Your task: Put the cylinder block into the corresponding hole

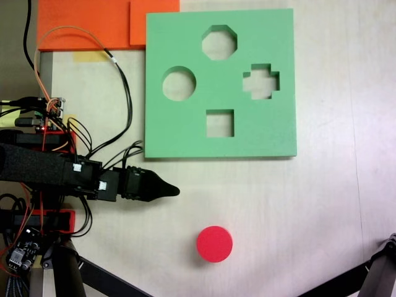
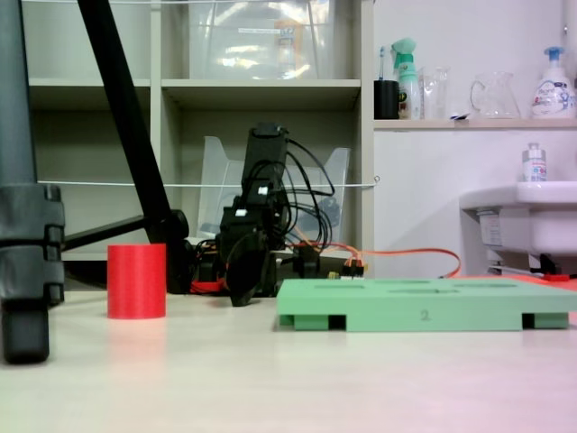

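The red cylinder block [image 1: 215, 244] stands upright on the pale table, below the green foam board [image 1: 272, 37]. The board's circular hole [image 1: 179, 83] is on its left side with nothing in it. My gripper [image 1: 173, 190] reaches in from the left. Its black jaws taper to one closed point with nothing between them, just off the board's lower left corner and up-left of the block. In the low fixed view the block [image 2: 136, 280] is left of the gripper [image 2: 243, 281], and the board [image 2: 424, 307] lies flat to the right.
The board also has an octagonal [image 1: 219, 42], a cross-shaped [image 1: 260, 81] and a square cutout [image 1: 219, 123]. Orange foam sheets [image 1: 86, 21] lie at the top left, above loose cables [image 1: 124, 105]. Black tripod legs [image 1: 93, 272] cross the bottom corners.
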### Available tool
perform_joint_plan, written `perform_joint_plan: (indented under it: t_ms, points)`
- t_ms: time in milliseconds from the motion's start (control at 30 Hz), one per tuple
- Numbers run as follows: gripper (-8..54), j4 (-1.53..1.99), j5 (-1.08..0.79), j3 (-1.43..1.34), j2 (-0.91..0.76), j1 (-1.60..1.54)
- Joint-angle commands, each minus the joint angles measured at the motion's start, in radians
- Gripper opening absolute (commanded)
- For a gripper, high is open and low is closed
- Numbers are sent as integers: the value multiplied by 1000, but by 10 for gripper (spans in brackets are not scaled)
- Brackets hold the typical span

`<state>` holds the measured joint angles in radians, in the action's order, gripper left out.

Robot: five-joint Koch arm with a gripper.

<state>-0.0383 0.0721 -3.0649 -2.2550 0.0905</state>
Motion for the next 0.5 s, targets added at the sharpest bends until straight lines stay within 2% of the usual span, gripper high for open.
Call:
perform_joint_plan:
  t_ms: [0,100,267,400,467]
  points:
    - [359,43,15,-69,-71,23]
    - [359,43,32,-69,-71,34]
    - [366,-29,244,-71,-71,32]
    - [355,-383,749,-71,-71,18]
    - [348,-534,928,-71,-71,15]
